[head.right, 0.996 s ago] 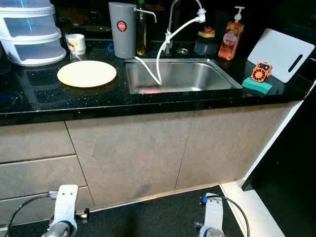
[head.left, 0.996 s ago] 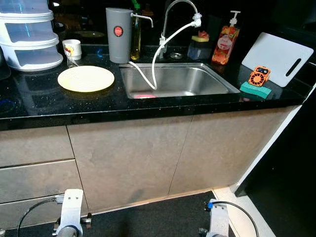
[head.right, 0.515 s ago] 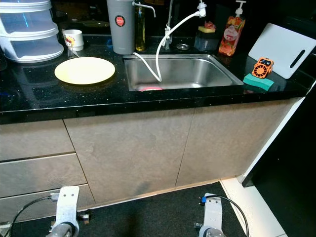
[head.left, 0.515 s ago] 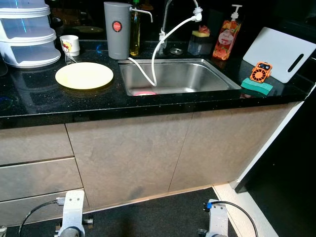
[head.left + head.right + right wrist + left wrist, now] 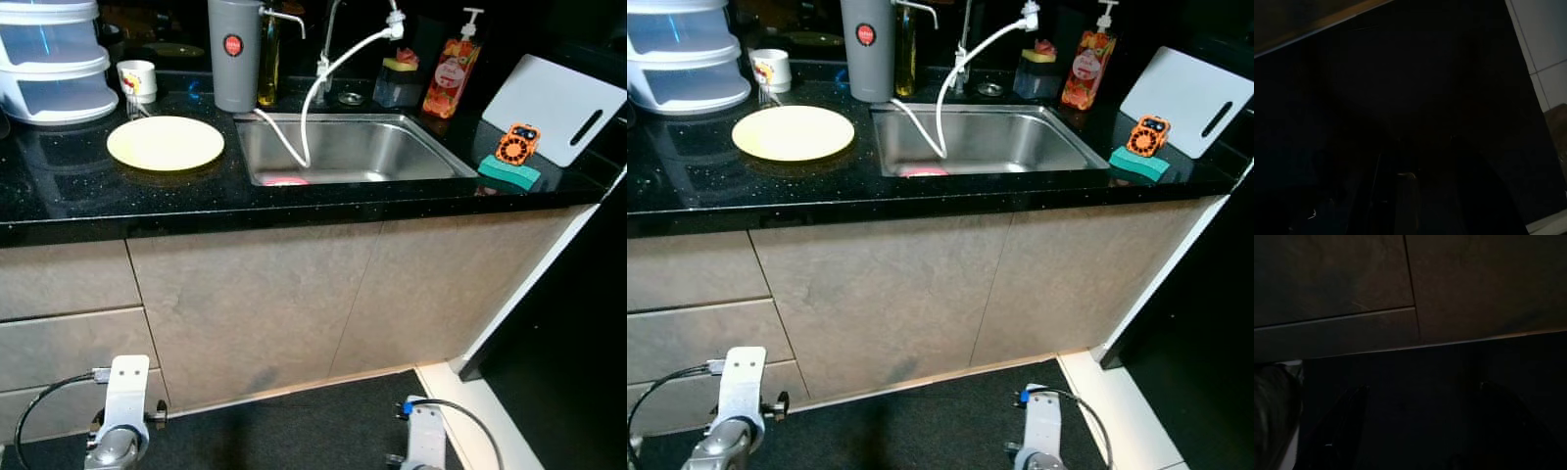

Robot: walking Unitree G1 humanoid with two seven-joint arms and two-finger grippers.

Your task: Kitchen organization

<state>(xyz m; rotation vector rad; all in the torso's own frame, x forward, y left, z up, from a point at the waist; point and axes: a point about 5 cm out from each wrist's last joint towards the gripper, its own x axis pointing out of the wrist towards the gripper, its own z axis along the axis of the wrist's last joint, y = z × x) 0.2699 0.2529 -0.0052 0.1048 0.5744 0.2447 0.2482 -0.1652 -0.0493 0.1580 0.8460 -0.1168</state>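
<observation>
1. since half a second ago our head camera has moved: the whole counter sits a little higher and further off in view. the things on the counter keep their places relative to each other, and our two arms have stayed low at our sides.
2. the yellow plate (image 5: 165, 143) lies flat on the black counter (image 5: 118, 201), left of the steel sink (image 5: 343, 149). being round, it has no long axis that we can name; its face points up.
3. in the sink a pink thing (image 5: 286, 181) lies near the front wall, too hidden to tell its shape. a white hose (image 5: 306, 108) loops from the tap down into the basin.
4. behind the plate stand a small mug (image 5: 136, 80) and stacked clear containers (image 5: 54, 59); a grey dispenser (image 5: 234, 54) stands upright at the sink's back left corner.
5. right of the sink an orange soap bottle (image 5: 452, 70) stands upright, a white cutting board (image 5: 562, 108) leans tilted with its long axis running down to the right, and a small orange gadget (image 5: 513, 146) rests on a green sponge (image 5: 508, 174).
6. our left gripper (image 5: 1415, 426) hangs before the cupboard doors (image 5: 294, 294), fingers spread apart, holding nothing, well below the plate.
7. our right gripper (image 5: 1418, 181) hangs over the dark floor mat (image 5: 294, 431); it is too dark there to tell how its fingers stand.
</observation>
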